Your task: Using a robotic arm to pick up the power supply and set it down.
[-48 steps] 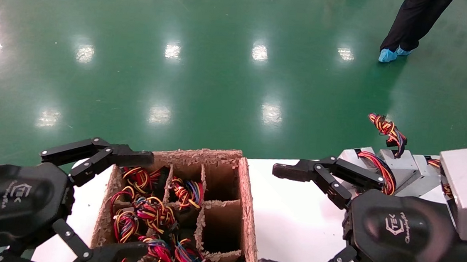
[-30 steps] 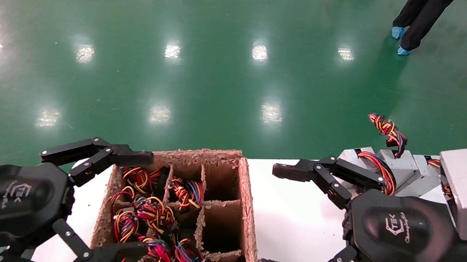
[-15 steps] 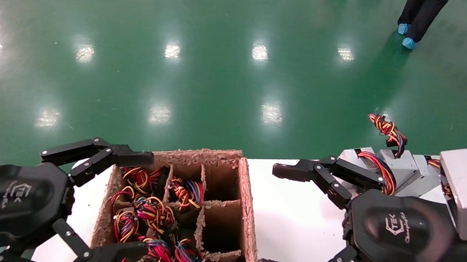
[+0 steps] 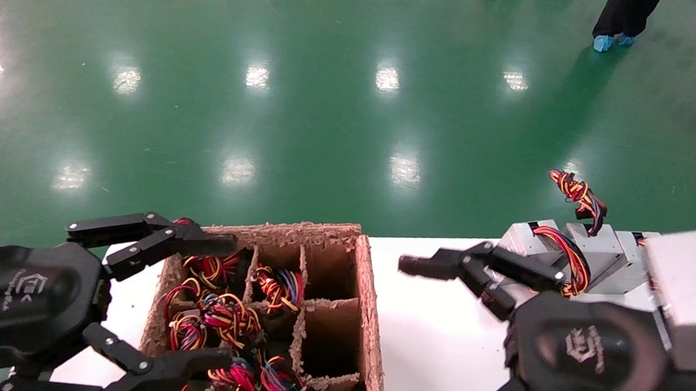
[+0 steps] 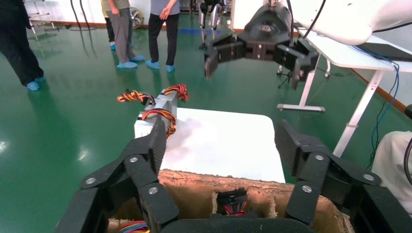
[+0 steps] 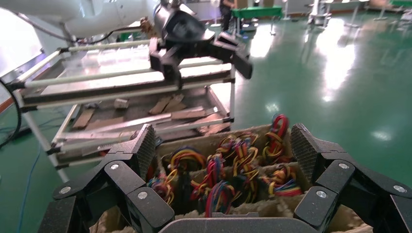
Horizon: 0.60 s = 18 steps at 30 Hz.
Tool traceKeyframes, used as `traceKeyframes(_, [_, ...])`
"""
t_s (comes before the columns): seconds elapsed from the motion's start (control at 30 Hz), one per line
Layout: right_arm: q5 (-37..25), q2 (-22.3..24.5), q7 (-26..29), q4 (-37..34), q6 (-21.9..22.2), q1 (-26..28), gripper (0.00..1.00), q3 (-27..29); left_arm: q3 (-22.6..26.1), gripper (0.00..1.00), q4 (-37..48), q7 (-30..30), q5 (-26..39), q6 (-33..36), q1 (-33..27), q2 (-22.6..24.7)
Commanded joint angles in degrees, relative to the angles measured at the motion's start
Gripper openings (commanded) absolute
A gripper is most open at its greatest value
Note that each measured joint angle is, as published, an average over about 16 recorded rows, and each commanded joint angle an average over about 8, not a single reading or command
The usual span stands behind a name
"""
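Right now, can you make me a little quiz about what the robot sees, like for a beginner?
1. True or false: both end effectors, left and right, are open.
2. What fills most compartments of the cardboard box? A) bottles B) coloured wire bundles C) apples
3. Fill in: the grey power supplies sit on the white ____.

Key: 1 true; 2 B, wire bundles; 3 table.
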Motion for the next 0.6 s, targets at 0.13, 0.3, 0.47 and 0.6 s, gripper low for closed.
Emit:
traceKeyframes(0.13, [-3.51, -0.90, -0.01, 0.07, 0.86, 0.95, 1.00, -1.55, 0.00, 0.00, 0.00, 0.00, 0.00, 0.00, 0.00, 0.00])
traceKeyframes(0.3, [-10.24, -2.56, 0.71, 1.19, 5.38, 1.39, 1.00, -3.89, 0.00, 0.00, 0.00, 0.00, 0.00, 0.00, 0.00, 0.00])
traceKeyframes(0.47, [-15.36, -4.79, 2.50, 2.33, 9.44, 1.49, 1.00, -6.13, 0.00, 0.00, 0.00, 0.00, 0.00, 0.00, 0.00, 0.00])
traceKeyframes(0.6, [-17.34, -6.28, 3.40, 2.96, 10.03, 1.86, 1.00, -7.57, 0.00, 0.00, 0.00, 0.00, 0.00, 0.00, 0.00, 0.00])
